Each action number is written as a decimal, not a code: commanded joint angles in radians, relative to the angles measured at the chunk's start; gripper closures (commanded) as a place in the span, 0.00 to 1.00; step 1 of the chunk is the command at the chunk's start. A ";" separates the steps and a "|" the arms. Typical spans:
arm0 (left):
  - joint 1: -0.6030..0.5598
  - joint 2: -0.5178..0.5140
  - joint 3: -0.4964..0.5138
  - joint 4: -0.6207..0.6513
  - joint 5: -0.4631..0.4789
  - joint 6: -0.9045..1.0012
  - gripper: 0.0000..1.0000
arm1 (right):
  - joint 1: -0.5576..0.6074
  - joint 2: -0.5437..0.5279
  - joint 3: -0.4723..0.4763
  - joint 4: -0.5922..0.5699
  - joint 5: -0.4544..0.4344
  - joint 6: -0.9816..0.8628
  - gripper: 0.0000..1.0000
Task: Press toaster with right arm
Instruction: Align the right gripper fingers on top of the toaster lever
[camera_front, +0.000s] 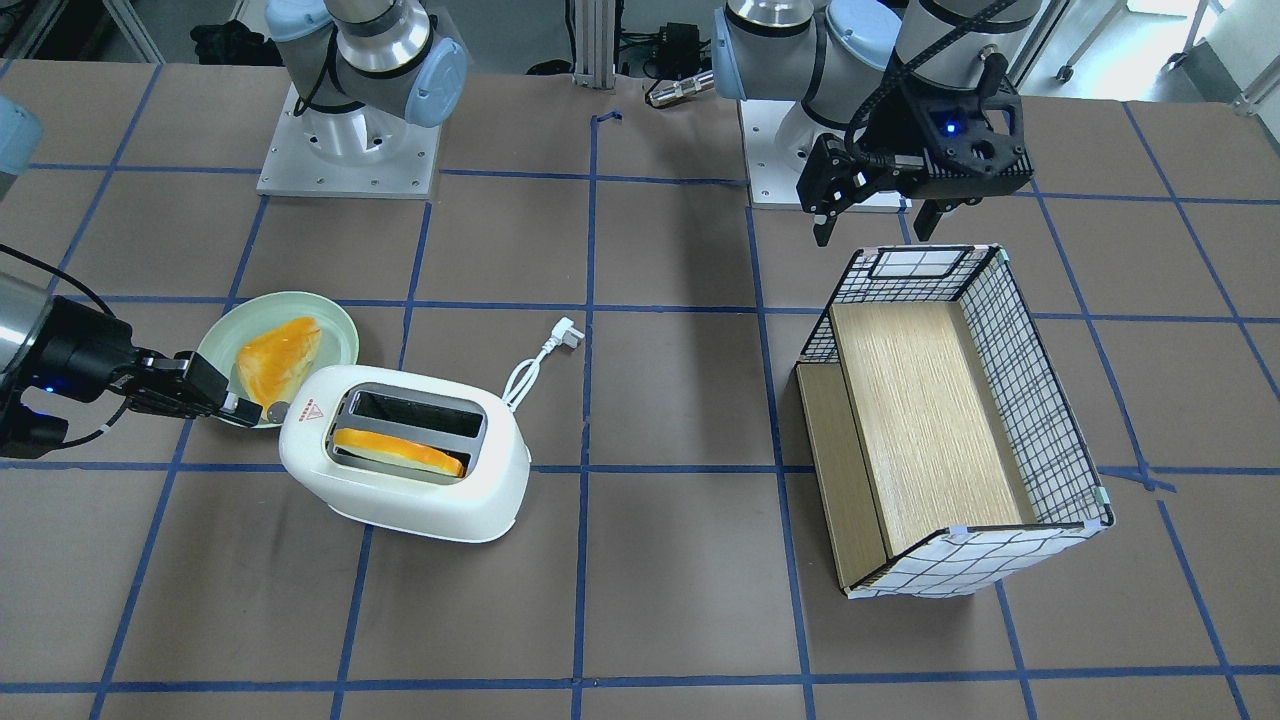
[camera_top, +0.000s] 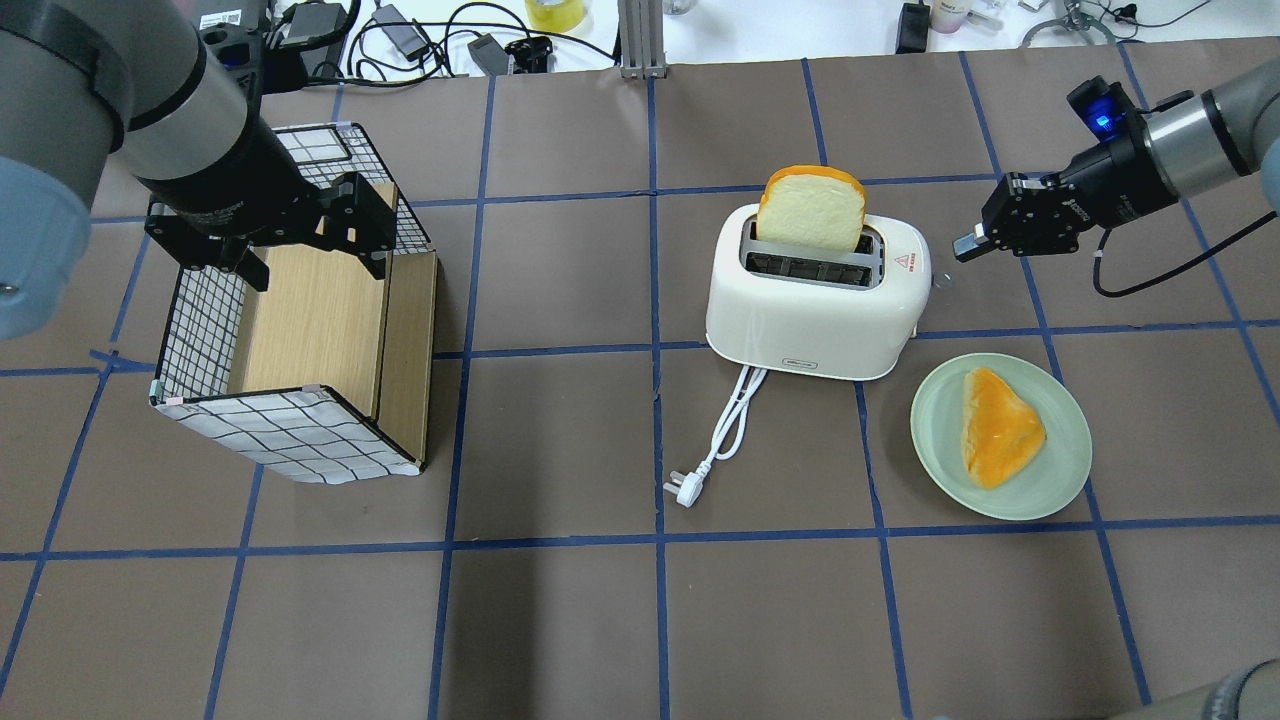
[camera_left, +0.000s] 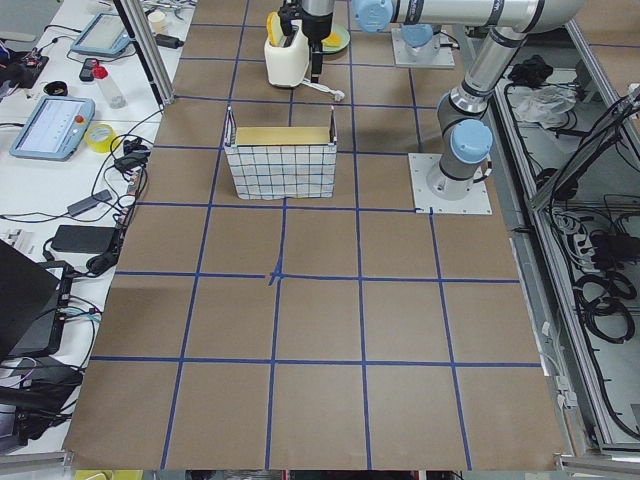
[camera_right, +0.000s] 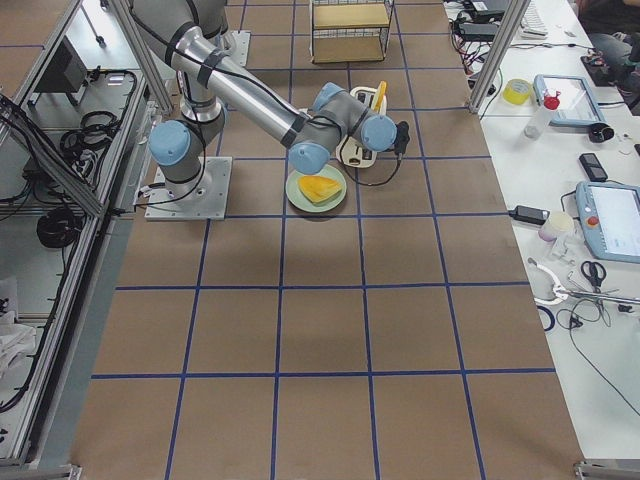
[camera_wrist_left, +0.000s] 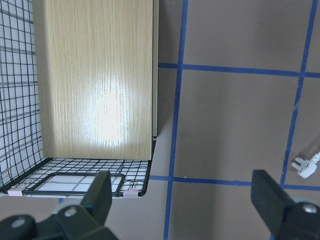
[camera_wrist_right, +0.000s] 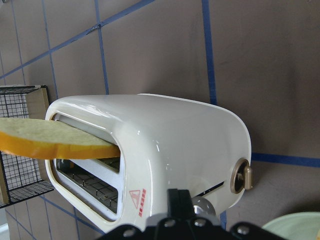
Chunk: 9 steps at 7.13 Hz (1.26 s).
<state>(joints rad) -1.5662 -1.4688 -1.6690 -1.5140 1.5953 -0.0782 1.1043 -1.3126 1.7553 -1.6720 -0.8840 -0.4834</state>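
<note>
The white toaster stands on the table with an orange-crusted bread slice in one slot; it also shows in the overhead view. My right gripper is shut and empty, level with the toaster's end by the red triangle mark, a short gap from it. In the right wrist view the shut fingertips point at that end, with its lever and a knob. My left gripper is open and empty over the wire basket.
A green plate with another bread slice lies beside the toaster, below my right gripper's line. The toaster's white cord and plug trail toward the robot. The basket with its wooden insert stands on the far side from the toaster.
</note>
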 joint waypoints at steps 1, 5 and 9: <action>0.000 -0.001 0.000 0.000 0.000 0.000 0.00 | 0.005 0.012 0.000 -0.002 0.020 0.000 0.91; 0.000 0.001 0.000 0.000 0.000 0.000 0.00 | 0.003 0.013 0.001 0.012 0.002 0.002 0.91; 0.000 -0.001 0.000 0.000 0.000 0.000 0.00 | 0.003 0.010 0.044 0.026 -0.015 -0.015 0.91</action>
<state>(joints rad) -1.5662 -1.4683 -1.6690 -1.5141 1.5953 -0.0782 1.1075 -1.3047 1.7765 -1.6424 -0.8968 -0.4871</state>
